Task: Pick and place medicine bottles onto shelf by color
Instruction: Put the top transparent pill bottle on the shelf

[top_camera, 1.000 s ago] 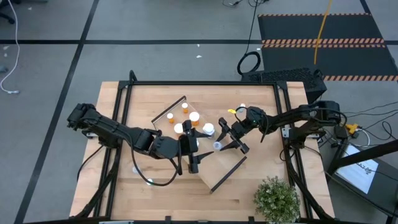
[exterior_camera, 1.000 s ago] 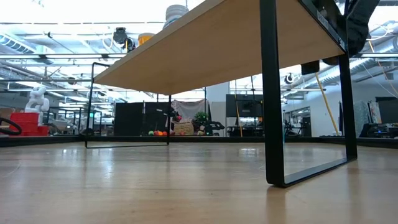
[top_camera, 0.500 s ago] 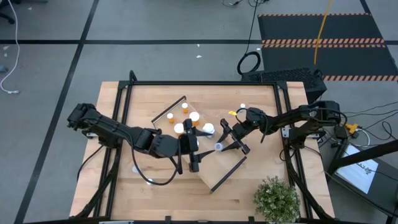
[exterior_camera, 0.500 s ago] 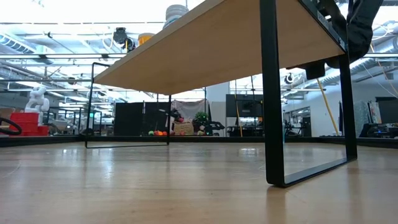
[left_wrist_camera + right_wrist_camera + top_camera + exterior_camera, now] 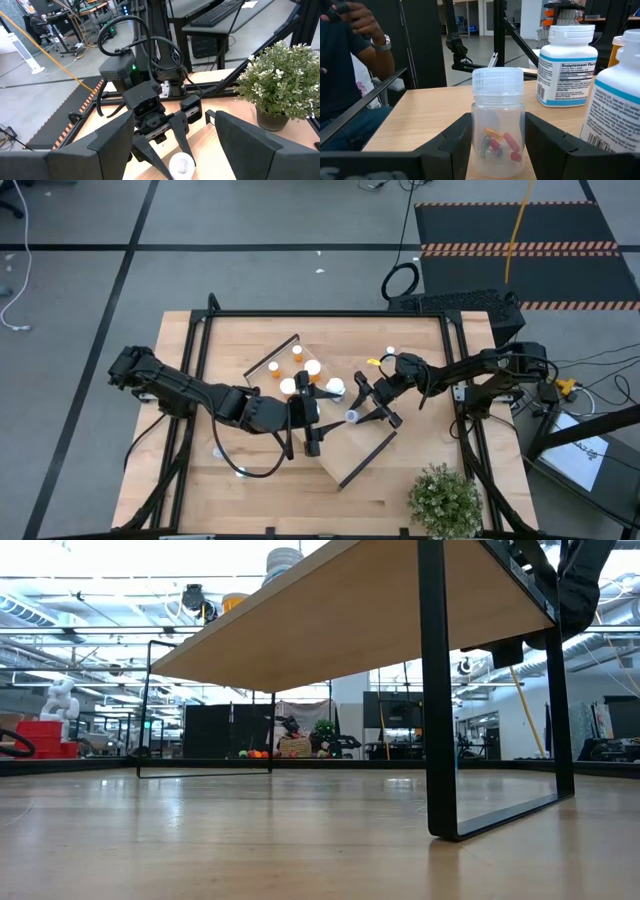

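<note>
The shelf [image 5: 360, 455] is a raised light-wood board with dark end frames, set slantwise on the table. Several white-capped bottles stand on its far half, some orange [image 5: 298, 352], some pale [image 5: 313, 368]. My right gripper [image 5: 355, 410] is shut on a small clear bottle [image 5: 497, 135] with coloured pills inside, over the shelf's middle. My left gripper [image 5: 310, 420] is wide open and empty, just left of that bottle, facing my right gripper. The low view shows the shelf's underside [image 5: 330, 620] and bottle tops [image 5: 283, 560] above it. My right gripper pinches the clear bottle's body [image 5: 475, 142] between its two fingers [image 5: 452, 147], below the white cap. The fingers come level from the table's right side. The bottle stands upright; I cannot tell whether its base rests on the shelf.
A potted plant [image 5: 445, 500] stands at the table's near right corner. One small bottle [image 5: 390, 352] stands on the table right of the shelf. Large white supplement bottles [image 5: 567, 65] stand close behind the held bottle. A person [image 5: 350, 55] is beyond the table.
My right gripper has sunk a little with the clear bottle, as the low view shows, and then kept still.
</note>
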`<state>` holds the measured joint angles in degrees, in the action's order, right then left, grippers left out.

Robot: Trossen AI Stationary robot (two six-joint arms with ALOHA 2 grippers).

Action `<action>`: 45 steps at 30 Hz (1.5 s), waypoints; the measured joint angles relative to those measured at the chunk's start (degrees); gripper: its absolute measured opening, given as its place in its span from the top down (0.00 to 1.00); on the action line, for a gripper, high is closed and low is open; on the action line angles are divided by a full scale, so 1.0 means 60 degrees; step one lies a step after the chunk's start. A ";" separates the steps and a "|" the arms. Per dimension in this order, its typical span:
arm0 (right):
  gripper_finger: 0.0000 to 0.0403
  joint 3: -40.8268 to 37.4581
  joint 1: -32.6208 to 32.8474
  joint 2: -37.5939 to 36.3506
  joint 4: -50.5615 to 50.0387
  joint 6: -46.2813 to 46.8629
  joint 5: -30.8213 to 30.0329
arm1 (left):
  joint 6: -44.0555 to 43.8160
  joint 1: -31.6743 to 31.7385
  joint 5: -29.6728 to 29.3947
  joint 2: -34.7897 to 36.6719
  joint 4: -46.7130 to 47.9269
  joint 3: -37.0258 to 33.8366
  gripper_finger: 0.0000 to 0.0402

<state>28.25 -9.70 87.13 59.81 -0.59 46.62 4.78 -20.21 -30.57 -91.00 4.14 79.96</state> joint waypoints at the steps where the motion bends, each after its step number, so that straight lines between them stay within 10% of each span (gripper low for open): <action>1: 0.61 0.0000 -0.0007 0.0000 -0.0001 -0.0021 0.0003 | 0.0000 0.0000 0.0000 0.0000 0.0004 0.0002 0.31; 45: 0.49 -0.0004 -0.0687 -0.0369 -0.0005 0.0892 0.0770 | -0.0019 -0.0033 0.0004 0.0000 0.0062 0.0001 0.31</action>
<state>28.23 -13.82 84.92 59.78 4.77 51.24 4.67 -20.40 -30.55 -91.00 4.51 79.97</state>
